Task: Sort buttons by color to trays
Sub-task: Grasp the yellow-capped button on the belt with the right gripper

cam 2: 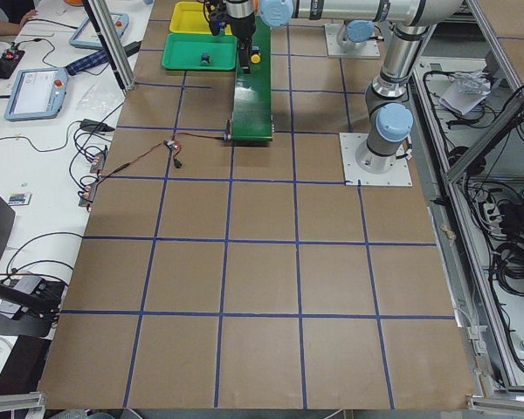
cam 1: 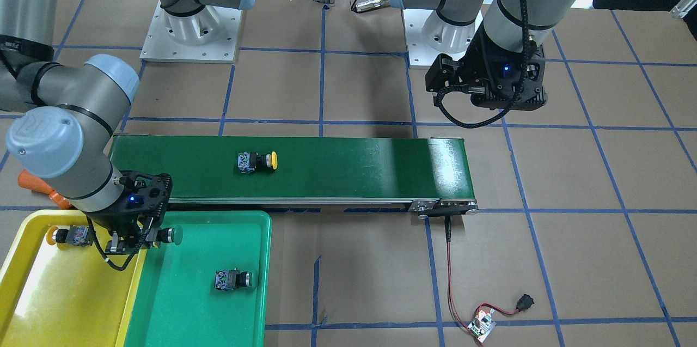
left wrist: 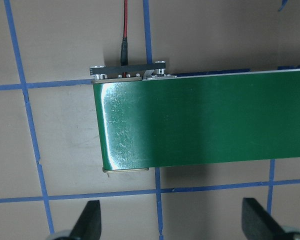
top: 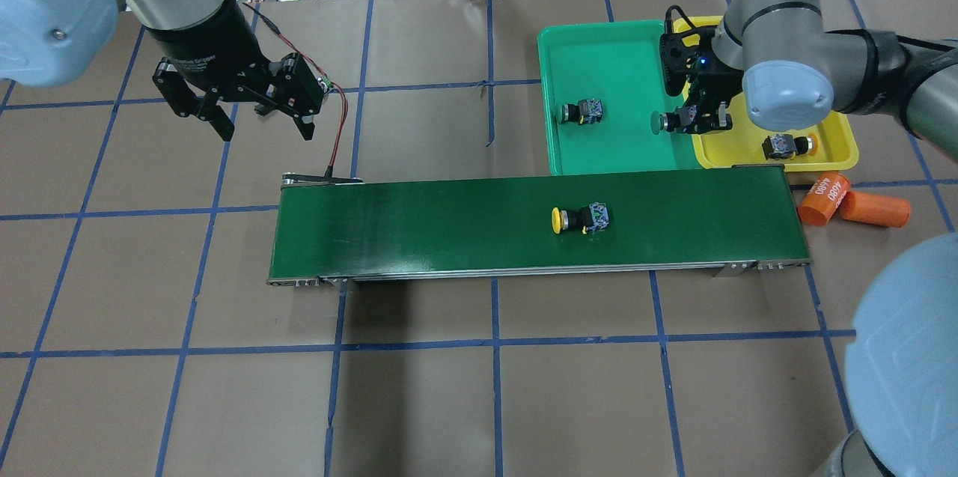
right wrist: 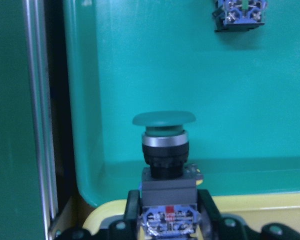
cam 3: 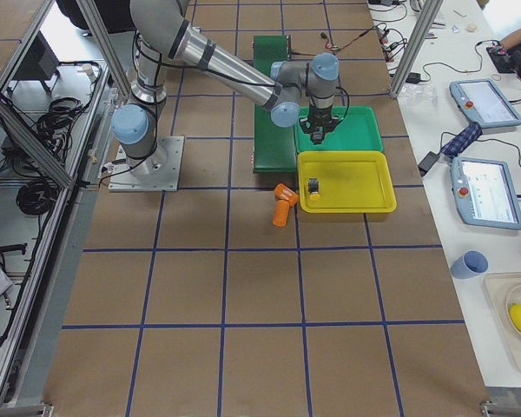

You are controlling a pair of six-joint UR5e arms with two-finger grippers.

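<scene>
One green button (right wrist: pixel 164 150) is clamped in the right claw (top: pixel 703 120), its cap over the green tray (top: pixel 614 61) below, likely for a colour-matched drop. The left claw (top: pixel 266 126) hangs spread apart, empty.

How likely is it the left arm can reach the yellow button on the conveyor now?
Probably yes: the left tool is open and empty, and the conveyor is bare between it and the yellow button.
</scene>
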